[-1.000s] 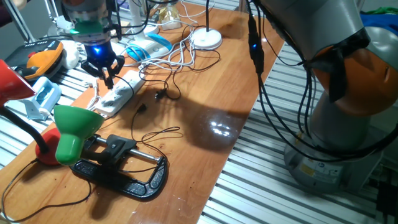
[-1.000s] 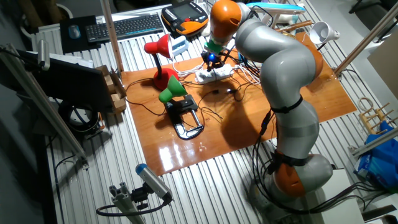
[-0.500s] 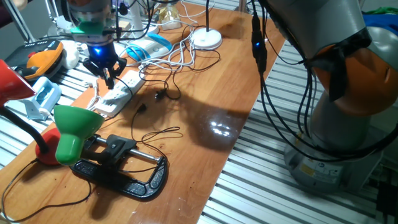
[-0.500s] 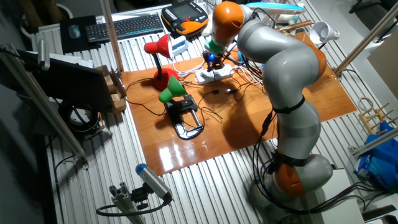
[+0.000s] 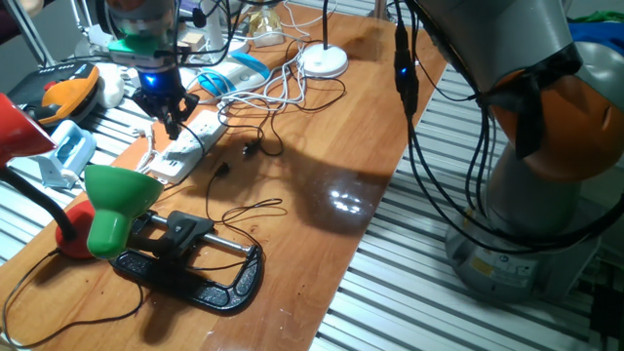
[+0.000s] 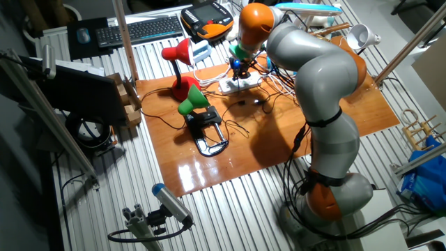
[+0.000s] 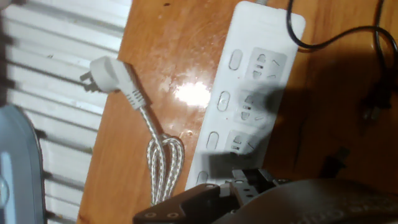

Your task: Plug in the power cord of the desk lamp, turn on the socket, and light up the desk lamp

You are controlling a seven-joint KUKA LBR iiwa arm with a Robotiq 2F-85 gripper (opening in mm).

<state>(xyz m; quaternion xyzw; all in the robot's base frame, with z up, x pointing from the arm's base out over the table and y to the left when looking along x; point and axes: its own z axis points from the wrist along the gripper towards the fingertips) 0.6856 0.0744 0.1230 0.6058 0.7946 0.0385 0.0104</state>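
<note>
A: What's the surface?
B: A glossy wooden tabletop (image 5: 322,146) on slatted metal; the socket (image 5: 183,148) lies near its far edge, a white plug (image 7: 112,74) beside it.
A: The fingers (image 5: 172,119)?
B: Above the socket; nearly closed.

Count on table: one socket (image 7: 249,93) (three outlet groups visible in hand view), three desk lamps, red (image 6: 175,54), green and white (image 5: 115,200), one black clamp (image 5: 195,263).

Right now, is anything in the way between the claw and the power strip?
Nothing in the way. The claw hangs right above the white power strip, with only the held black plug and its cord between them; the loose white plug lies off to one side.
</note>
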